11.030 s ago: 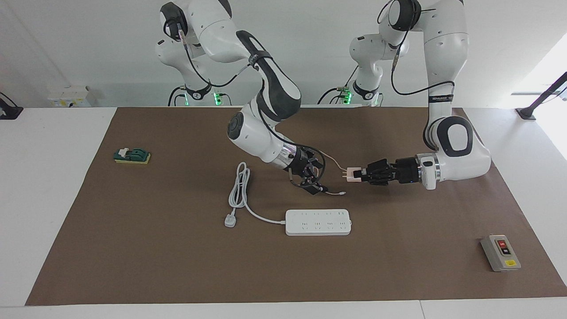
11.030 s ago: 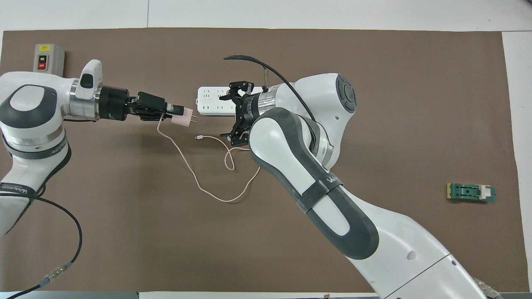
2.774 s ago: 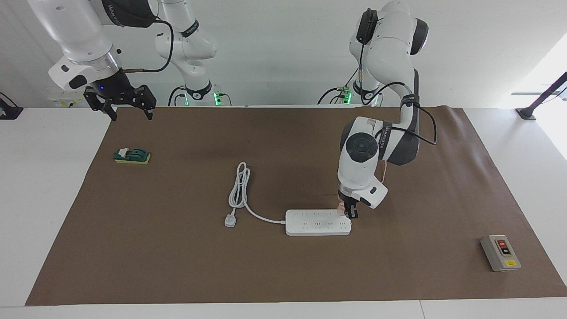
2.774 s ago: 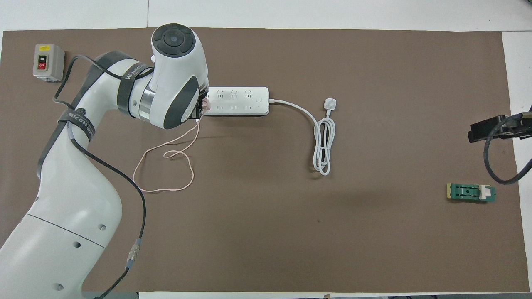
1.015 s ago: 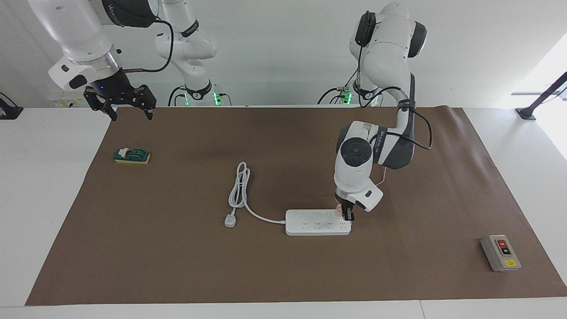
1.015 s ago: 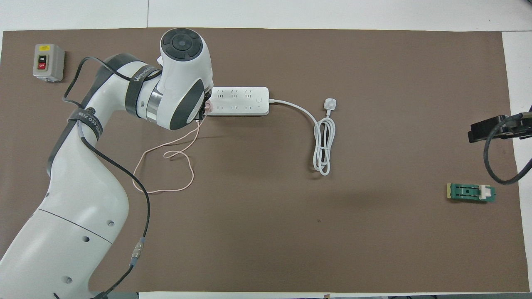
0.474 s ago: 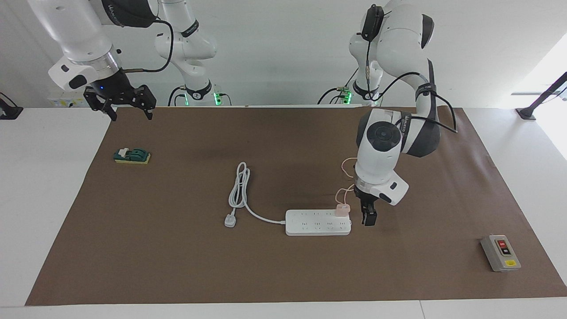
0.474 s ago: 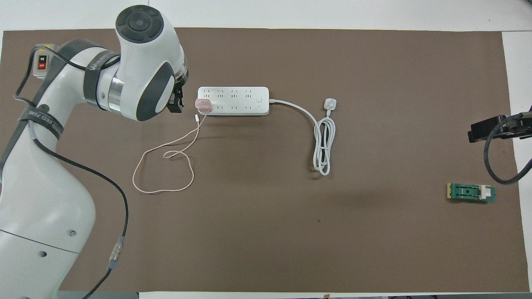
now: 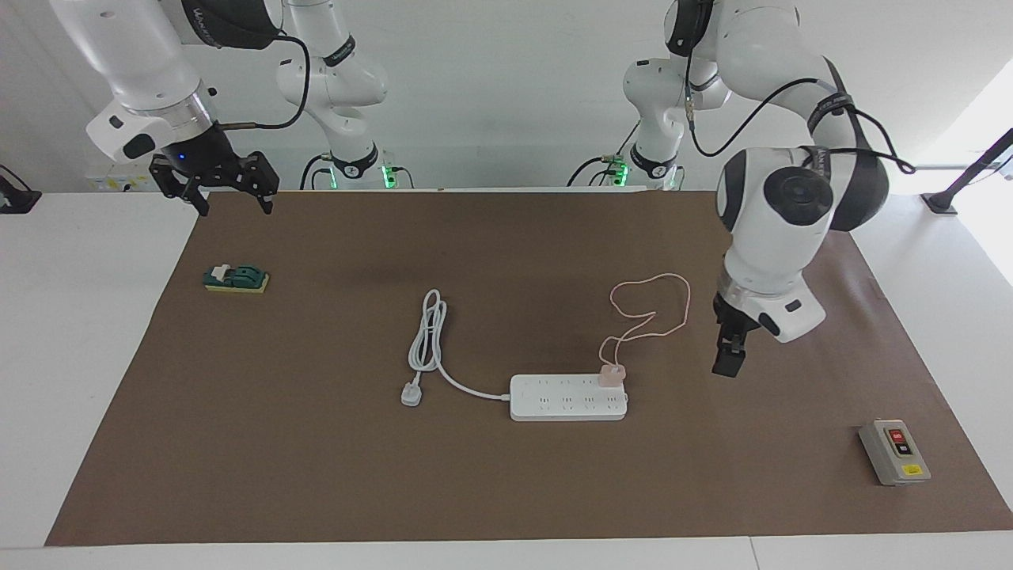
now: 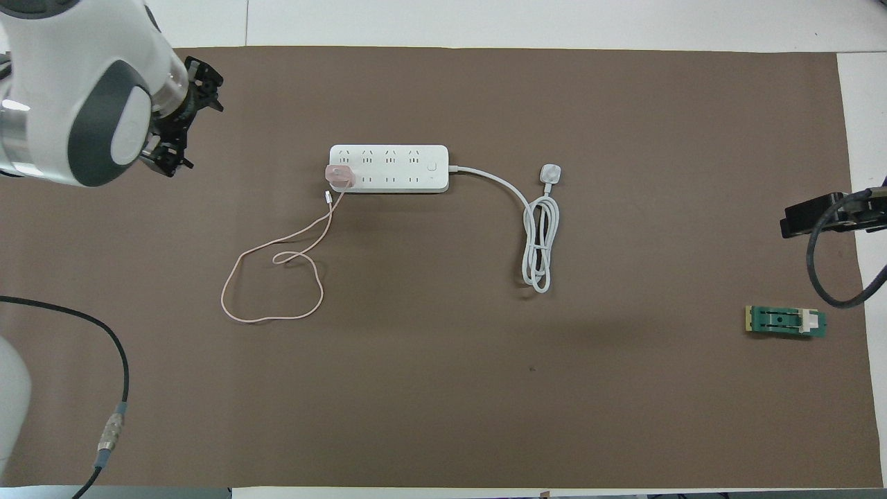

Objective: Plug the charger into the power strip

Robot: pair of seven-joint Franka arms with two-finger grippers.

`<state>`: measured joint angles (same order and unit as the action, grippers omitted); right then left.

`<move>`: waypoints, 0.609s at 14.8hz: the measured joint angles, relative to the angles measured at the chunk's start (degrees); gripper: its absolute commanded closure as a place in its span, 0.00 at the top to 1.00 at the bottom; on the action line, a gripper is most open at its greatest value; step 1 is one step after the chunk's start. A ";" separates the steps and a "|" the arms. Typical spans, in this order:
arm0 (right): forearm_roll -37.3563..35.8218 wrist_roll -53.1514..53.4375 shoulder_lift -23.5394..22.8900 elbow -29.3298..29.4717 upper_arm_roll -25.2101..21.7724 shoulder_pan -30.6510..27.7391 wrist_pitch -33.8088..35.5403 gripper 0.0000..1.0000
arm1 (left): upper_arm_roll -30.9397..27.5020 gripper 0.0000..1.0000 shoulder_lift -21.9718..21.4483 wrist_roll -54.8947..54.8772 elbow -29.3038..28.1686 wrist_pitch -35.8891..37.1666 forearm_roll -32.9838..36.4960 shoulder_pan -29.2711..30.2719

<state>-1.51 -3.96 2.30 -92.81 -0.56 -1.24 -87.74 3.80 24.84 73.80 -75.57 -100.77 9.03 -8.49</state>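
Note:
The pale pink charger [image 9: 611,375] [image 10: 339,176] stands upright in a socket at the end of the white power strip [image 9: 554,400] [image 10: 398,168] that lies toward the left arm's end of the table. Its thin pink cable [image 9: 650,310] [image 10: 271,285] lies looped on the brown mat, nearer to the robots than the strip. My left gripper [image 9: 728,358] [image 10: 181,119] is open and empty, raised over the mat, apart from the charger, toward the left arm's end. My right gripper [image 9: 231,198] [image 10: 818,215] is open and empty and waits high over the mat's edge at the right arm's end.
The strip's thick white cord [image 9: 428,336] [image 10: 542,242] lies coiled, ending in a white three-pin plug [image 9: 411,393] [image 10: 551,172]. A green block [image 9: 236,279] [image 10: 785,321] lies near the right arm's end. A grey box with a red button [image 9: 894,451] sits near the left arm's end.
My left gripper has let go of the charger, which stays in the strip's end socket, and has risen and moved away toward the left arm's end. The right arm has risen and moved away toward its own end.

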 measured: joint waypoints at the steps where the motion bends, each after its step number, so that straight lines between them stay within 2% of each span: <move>1: 0.00 0.00 0.00 0.00 0.00 0.00 0.00 1.00 | -0.04 1.00 -0.92 -6.69 -0.01 0.99 -0.01 2.27; 5: 0.00 0.00 0.01 0.00 0.00 0.00 0.00 1.00 | -0.05 1.00 -4.02 -28.50 -0.03 4.12 -0.17 10.06; 9: 0.00 0.00 0.01 0.00 0.00 0.00 0.00 1.00 | 0.02 1.00 -5.55 -40.35 -0.08 7.10 -0.21 13.30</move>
<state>-1.51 -3.96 2.31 -92.81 -0.56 -1.24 -87.74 3.82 19.29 33.45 -75.64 -93.67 8.82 4.82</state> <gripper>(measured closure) 0.000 0.000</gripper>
